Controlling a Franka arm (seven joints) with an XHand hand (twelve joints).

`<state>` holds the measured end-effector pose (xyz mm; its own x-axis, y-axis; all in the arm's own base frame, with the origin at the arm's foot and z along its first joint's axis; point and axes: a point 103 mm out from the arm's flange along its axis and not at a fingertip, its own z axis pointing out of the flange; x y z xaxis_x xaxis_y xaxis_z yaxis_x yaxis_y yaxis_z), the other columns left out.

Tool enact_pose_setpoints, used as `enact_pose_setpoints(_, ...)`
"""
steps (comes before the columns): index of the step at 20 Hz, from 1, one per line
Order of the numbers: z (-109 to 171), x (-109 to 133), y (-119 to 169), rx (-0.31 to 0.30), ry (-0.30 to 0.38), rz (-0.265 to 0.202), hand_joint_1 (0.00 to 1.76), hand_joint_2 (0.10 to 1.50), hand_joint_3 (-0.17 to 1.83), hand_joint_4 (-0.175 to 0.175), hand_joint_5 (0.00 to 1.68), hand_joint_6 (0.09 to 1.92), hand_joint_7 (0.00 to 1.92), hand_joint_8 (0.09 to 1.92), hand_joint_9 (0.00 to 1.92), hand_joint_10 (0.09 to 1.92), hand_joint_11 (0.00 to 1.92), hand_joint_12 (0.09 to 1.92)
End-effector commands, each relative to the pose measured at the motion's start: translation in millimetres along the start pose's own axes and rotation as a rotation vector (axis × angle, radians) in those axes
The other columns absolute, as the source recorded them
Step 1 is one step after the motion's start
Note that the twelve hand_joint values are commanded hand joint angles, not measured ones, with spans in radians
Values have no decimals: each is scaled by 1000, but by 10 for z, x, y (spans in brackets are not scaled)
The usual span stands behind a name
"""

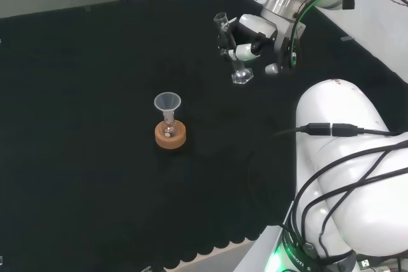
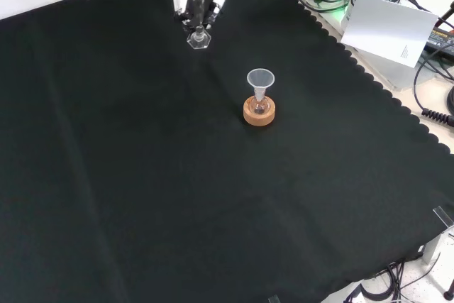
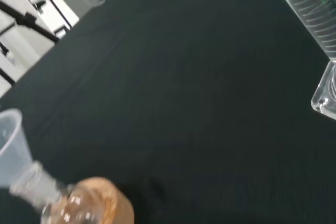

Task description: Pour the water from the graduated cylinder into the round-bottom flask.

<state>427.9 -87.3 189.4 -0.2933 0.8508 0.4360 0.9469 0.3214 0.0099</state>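
Right of the funnel-topped flask (image 1: 168, 127) in head view, robot hand (image 1: 254, 37) grips the graduated cylinder (image 1: 231, 52), base well above the tabletop (image 1: 83, 125).

No legible text, labels or numbers anywhere. The graduated cylinder (image 3: 310, 17) carries ruled graduation lines in the wrist view, with no figures readable beside them. The white card (image 2: 389, 28) at about 2 o'clock off the cloth in the front view has a small dark mark, too small to read.
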Motion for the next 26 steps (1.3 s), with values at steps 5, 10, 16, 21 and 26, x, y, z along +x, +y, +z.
enact_pose_setpoints(5, 216, 409, -447, 186, -208, 24, 1139, 1165, -8, -175, 905, 1132, 1149, 405, 1331, 87, 1212, 758)
enact_pose_setpoints(10, 380, 497, -487, 279, -345, 52, 1139, 1165, -8, -175, 906, 1131, 1151, 401, 1332, 87, 1212, 757)
enact_pose_setpoints(16, 420, 526, -468, 360, -451, 88, 1139, 1165, -8, -175, 904, 1131, 1153, 397, 1334, 87, 1214, 756)
enact_pose_setpoints(21, 418, 599, -446, 381, -529, 96, 1139, 1166, -7, -175, 903, 1133, 1157, 395, 1337, 87, 1215, 756)
enact_pose_setpoints(26, 473, 671, -438, 435, -611, 96, 1139, 1166, -7, -175, 903, 1133, 1159, 392, 1338, 87, 1216, 755)
